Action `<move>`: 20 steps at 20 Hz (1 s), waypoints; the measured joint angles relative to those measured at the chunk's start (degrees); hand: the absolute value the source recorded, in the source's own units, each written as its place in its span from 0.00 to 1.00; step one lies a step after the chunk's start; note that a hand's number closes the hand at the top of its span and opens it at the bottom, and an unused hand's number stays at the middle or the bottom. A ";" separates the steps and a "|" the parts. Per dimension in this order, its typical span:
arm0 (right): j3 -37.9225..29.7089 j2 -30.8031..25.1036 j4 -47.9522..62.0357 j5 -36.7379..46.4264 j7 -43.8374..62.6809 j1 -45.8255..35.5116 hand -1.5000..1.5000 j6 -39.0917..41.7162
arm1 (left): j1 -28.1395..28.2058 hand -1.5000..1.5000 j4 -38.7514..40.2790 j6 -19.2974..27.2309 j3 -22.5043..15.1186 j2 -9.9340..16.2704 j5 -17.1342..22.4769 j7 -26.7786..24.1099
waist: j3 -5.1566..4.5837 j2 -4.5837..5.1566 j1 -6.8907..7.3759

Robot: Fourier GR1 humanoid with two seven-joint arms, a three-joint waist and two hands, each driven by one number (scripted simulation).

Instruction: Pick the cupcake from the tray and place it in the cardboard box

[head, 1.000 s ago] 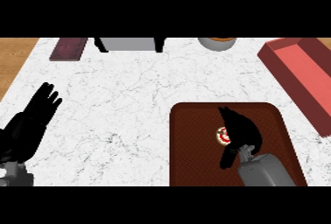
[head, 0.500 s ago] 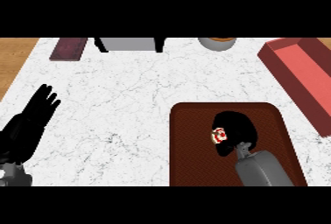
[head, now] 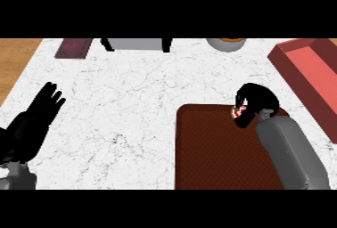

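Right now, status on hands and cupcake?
Right hand fingers curled round cupcake, over tray's far edge. Left hand open, resting. Cardboard box unobstructed.

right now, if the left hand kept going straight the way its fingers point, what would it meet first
Probably nothing nearby: the open left hand points up and slightly right over bare marble counter. Farther along that line sits the dark maroon block at the far edge, though height is unclear.

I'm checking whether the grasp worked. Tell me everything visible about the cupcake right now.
Only a sliver of the small red-and-white cupcake shows; the rest is hidden by the black right hand, whose fingers curl round it. It sits in that hand over the far edge of the dark brown rectangular tray, towards the red open cardboard box. Whether it touches the tray cannot be told, nor its tilt.
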 measured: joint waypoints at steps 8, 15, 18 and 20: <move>-5.11 -3.14 22.48 2.90 -6.17 -14.50 1.00 -9.80 | 0.16 0.50 -0.76 -0.13 -0.18 -0.32 0.08 0.61 | 0.01 0.06 0.21; -5.26 -4.08 21.16 4.76 -6.15 -20.47 1.00 -13.75 | 0.97 0.50 -0.69 0.16 0.52 -0.51 -0.21 0.09 | -0.05 -0.39 -0.80; -5.23 -4.62 15.98 4.93 -5.11 -21.58 1.00 -14.64 | 1.37 0.50 0.15 -0.52 1.54 0.01 0.53 -0.28 | -0.07 -0.67 -1.45; -5.24 -4.93 12.23 5.29 -3.13 -22.35 1.00 -14.88 | 1.23 0.50 0.07 -0.46 1.61 0.20 0.53 0.25 | -0.08 -0.79 -1.76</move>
